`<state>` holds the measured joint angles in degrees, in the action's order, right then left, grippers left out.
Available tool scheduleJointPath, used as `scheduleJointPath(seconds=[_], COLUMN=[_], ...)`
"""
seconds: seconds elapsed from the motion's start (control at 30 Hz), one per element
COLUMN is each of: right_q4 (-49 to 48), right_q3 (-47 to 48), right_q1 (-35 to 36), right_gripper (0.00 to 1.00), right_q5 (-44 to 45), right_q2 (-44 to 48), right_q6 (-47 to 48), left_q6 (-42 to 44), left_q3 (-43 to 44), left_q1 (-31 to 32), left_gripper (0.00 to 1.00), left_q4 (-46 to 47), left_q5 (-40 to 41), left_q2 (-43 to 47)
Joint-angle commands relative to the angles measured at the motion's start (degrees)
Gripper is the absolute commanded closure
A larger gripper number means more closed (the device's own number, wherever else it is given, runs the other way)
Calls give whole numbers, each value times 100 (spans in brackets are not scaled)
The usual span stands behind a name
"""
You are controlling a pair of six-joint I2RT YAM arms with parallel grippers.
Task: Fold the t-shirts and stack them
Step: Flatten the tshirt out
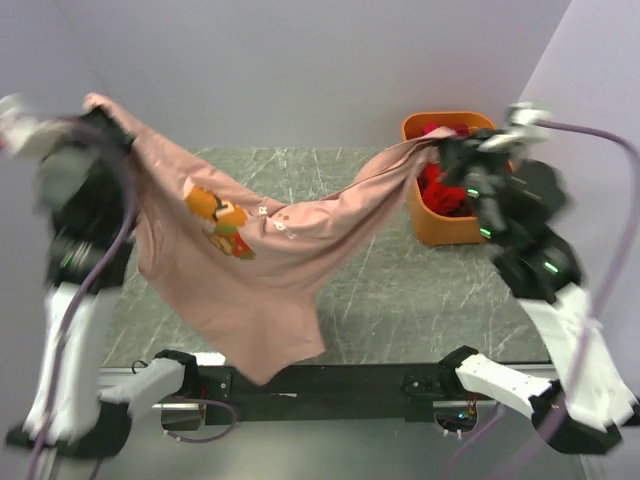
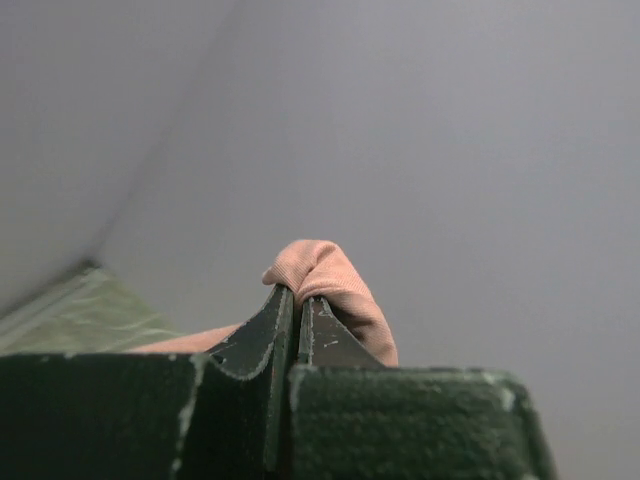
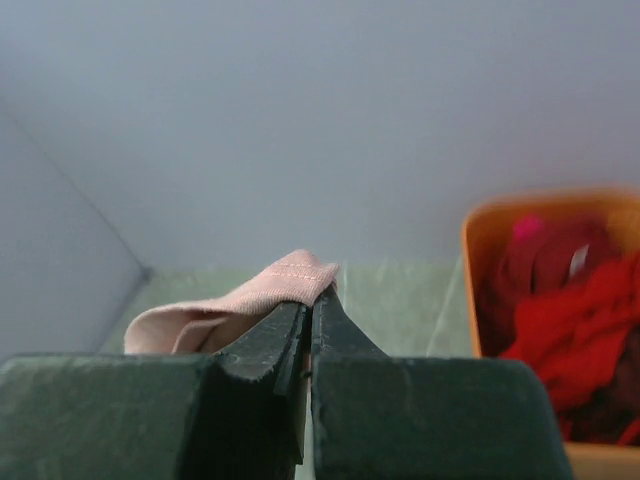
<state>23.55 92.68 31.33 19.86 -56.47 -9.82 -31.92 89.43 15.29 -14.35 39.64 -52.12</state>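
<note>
The salmon-pink t-shirt [image 1: 250, 260], with an orange print on it, hangs in the air over the table, stretched between both grippers. My left gripper [image 1: 100, 112] is shut on one corner at the far left; the cloth [image 2: 335, 285] bunches over its fingertips. My right gripper [image 1: 440, 150] is shut on the other end by the basket; a hemmed fold [image 3: 285, 282] sticks out of its tips. The shirt's lower part droops toward the table's near edge. Red, maroon and magenta t-shirts [image 1: 445, 195] lie crumpled in the orange basket; they also show in the right wrist view [image 3: 570, 310].
The orange plastic basket [image 1: 440, 228] stands at the far right of the green marbled table [image 1: 400, 290]; it also shows in the right wrist view [image 3: 475, 260]. Grey walls close in the back and both sides. A black rail [image 1: 330, 380] runs along the near edge.
</note>
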Motion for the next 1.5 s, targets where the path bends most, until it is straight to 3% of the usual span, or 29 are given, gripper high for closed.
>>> scheduleJointPath(seconds=[0.0, 0.1, 0.13, 0.23, 0.27, 0.37, 0.53, 0.73, 0.9, 1.23, 1.47], right_q4=[238, -384, -760, -573, -423, -132, -605, -572, -273, 26, 264], right_q3=[-1065, -2662, -2920, -3125, -3064, -2818, -3080, -2889, -2125, -1526, -1016], right_q1=[-539, -838, -865, -892, -892, -883, -831, -611, -505, -496, -645], right_gripper=[100, 98, 94, 55, 34, 25, 23, 21, 21, 13, 13], right_q5=[-385, -1132, -1342, -1582, -1294, -949, -1519, -1503, -1257, -1546, -1564], right_q2=[-567, -848, -1075, -1811, -1980, -2377, -2220, -2658, -3640, -5022, -5840], right_q6=[-1211, -1521, -1514, -1549, -1523, -1531, -1417, -1180, -1258, -1707, -1873], left_q6=[-136, 53, 133, 335, 336, 73, -674, -1457, -1668, -1448, -1396], left_q3=[-65, -487, -418, -189, -128, 40, -872, -3095, -4125, -4408, -3575], left_q1=[-969, -1510, -1511, -1511, -1503, -1511, -1511, -1511, -1459, -1432, -1432], left_gripper=[99, 97, 67, 1, 1, 1, 1, 1, 1, 1, 0], left_q4=[-438, 447, 424, 467, 390, -50, -577, -44, 108, 617, 530], left_q5=[-369, -965, -1097, -1291, -1292, -1090, -1177, -2977, -3550, -4350, -4438], left_q2=[-1630, -2632, -2915, -3830, -3997, -4359, -3877, -2550, -2197, -3277, -4612])
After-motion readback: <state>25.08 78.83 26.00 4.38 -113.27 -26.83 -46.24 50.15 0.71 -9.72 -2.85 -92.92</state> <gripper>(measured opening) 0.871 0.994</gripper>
